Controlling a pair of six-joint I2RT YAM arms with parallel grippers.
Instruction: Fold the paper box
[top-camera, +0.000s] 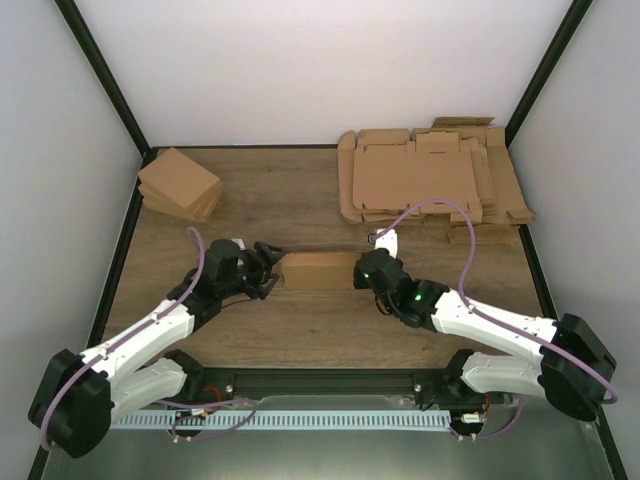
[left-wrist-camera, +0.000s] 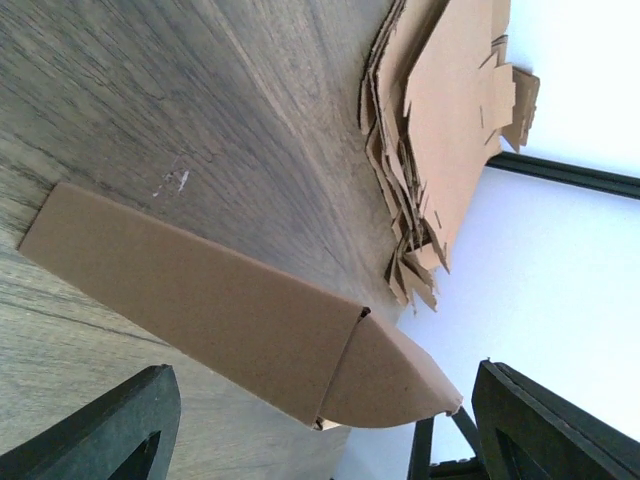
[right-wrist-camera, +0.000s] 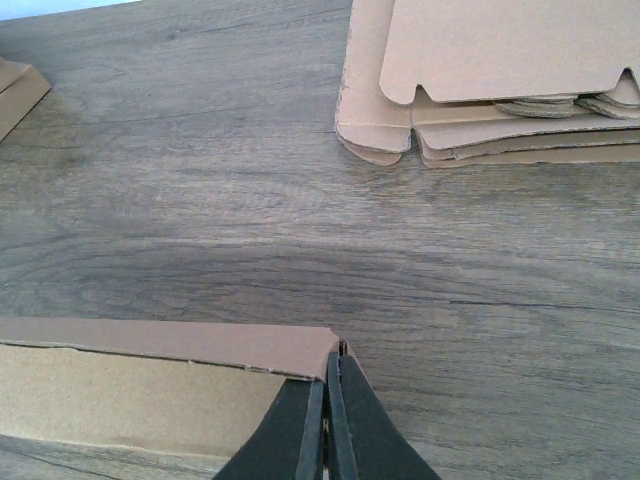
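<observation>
The paper box (top-camera: 320, 270) lies mid-table as a low brown strip between both grippers. My left gripper (top-camera: 270, 272) stands open at its left end. In the left wrist view the box (left-wrist-camera: 200, 290) runs away from me, and its rounded end flap (left-wrist-camera: 395, 385) hangs between the wide-apart fingers (left-wrist-camera: 110, 430) without touching either. My right gripper (top-camera: 362, 272) is at the box's right end. In the right wrist view its fingertips (right-wrist-camera: 328, 395) are pressed together astride the box's end corner (right-wrist-camera: 300, 350), one over the inside and one outside.
A thick pile of flat tabbed cardboard sheets (top-camera: 430, 180) fills the back right and also shows in both wrist views (left-wrist-camera: 440, 130) (right-wrist-camera: 500, 80). A stack of small folded boxes (top-camera: 180, 185) sits at the back left. Black frame posts rise at the rear corners.
</observation>
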